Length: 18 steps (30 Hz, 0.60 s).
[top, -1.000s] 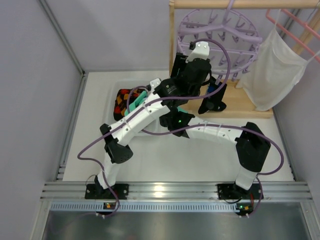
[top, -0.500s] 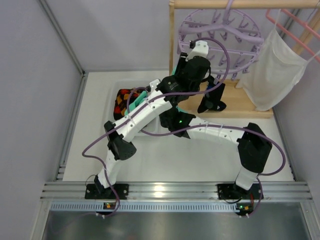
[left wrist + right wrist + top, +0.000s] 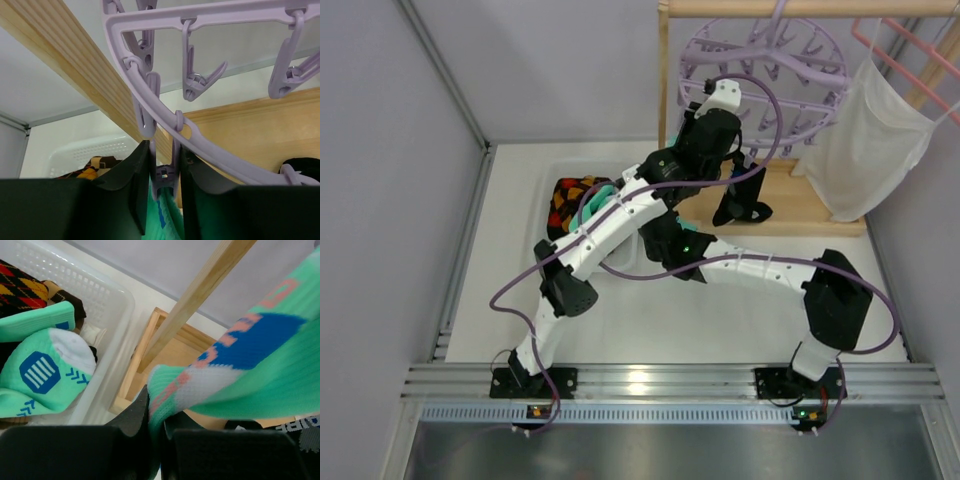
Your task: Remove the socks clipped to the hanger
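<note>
The lavender hanger [image 3: 765,60] hangs from the wooden rack; its ring [image 3: 210,15] and dangling pegs fill the left wrist view. My left gripper [image 3: 165,150] is raised under the ring and shut on a clip peg [image 3: 166,175] that holds a mint-teal sock [image 3: 167,220]. My right gripper [image 3: 159,400] is lower and shut on the toe end of the same mint-teal sock [image 3: 250,365], which has blue and pink marks. A black sock [image 3: 745,200] hangs from the hanger's front, near the middle. In the top view my left arm hides the right gripper.
A white basket [image 3: 100,295] on the left holds a mint-teal sock with a white toe [image 3: 45,370] and a brown argyle sock [image 3: 565,200]. The wooden rack's post [image 3: 200,295] and base [image 3: 810,205] stand close. A white mesh bag [image 3: 865,140] hangs on a pink hanger.
My left arm has moved a little at the hanger ring. The right arm has shifted slightly with it. The ring has swung a little.
</note>
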Each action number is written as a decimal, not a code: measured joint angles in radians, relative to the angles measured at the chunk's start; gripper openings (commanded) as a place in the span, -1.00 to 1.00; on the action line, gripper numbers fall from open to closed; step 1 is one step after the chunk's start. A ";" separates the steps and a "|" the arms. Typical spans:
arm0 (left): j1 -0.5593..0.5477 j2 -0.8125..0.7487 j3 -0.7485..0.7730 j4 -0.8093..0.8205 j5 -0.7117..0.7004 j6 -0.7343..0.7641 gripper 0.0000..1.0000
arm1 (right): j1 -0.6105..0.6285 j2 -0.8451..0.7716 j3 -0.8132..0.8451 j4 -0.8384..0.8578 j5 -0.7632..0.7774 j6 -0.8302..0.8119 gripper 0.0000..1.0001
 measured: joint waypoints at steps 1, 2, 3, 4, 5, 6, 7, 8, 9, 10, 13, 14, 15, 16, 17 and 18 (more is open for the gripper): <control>0.000 0.000 0.000 0.003 0.004 0.003 -0.62 | 0.003 -0.004 -0.005 0.002 -0.003 0.000 -1.00; 0.001 0.000 0.001 0.008 0.008 0.007 -0.73 | 0.007 -0.011 -0.013 0.002 -0.008 0.001 -1.00; 0.002 0.000 0.002 0.011 0.013 0.011 -0.76 | 0.013 -0.018 -0.024 0.001 -0.011 0.001 -1.00; 0.003 0.000 0.002 0.012 0.015 0.013 -0.82 | 0.019 -0.026 -0.036 0.002 -0.016 0.002 -1.00; 0.004 0.000 0.002 0.013 0.017 0.013 -0.88 | 0.025 -0.033 -0.050 0.002 -0.019 0.002 -1.00; 0.005 0.000 0.002 0.013 0.021 0.014 -0.94 | 0.027 -0.040 -0.060 0.002 -0.023 0.003 -1.00; 0.006 0.000 0.002 0.013 0.025 0.014 -0.97 | 0.031 -0.047 -0.072 0.002 -0.025 0.005 -1.00; 0.008 0.000 0.002 0.014 0.028 0.014 -0.96 | 0.032 -0.053 -0.084 0.001 -0.026 0.007 -1.00; 0.008 0.000 0.002 0.014 0.030 0.014 -0.92 | 0.033 -0.058 -0.095 0.002 -0.030 0.011 -1.00; 0.010 0.000 0.002 0.014 0.031 0.014 -0.86 | 0.033 -0.066 -0.108 0.003 -0.032 0.016 -1.00; 0.010 0.000 -0.006 0.018 0.039 0.008 -0.64 | 0.034 -0.105 -0.168 0.003 -0.047 0.040 -1.00; 0.010 -0.001 -0.015 0.023 0.044 0.000 -0.38 | 0.034 -0.124 -0.194 0.001 -0.057 0.052 -1.00; 0.010 -0.002 -0.024 0.028 0.050 -0.005 -0.24 | 0.034 -0.146 -0.224 0.002 -0.068 0.066 -1.00; 0.010 -0.006 -0.043 0.039 0.057 -0.012 -0.07 | 0.035 -0.175 -0.261 0.005 -0.084 0.083 -1.00; 0.010 -0.014 -0.065 0.047 0.063 -0.020 0.05 | 0.035 -0.201 -0.296 0.004 -0.097 0.095 -1.00; 0.010 -0.025 -0.090 0.047 0.068 -0.030 0.26 | 0.036 -0.249 -0.360 0.015 -0.121 0.119 -1.00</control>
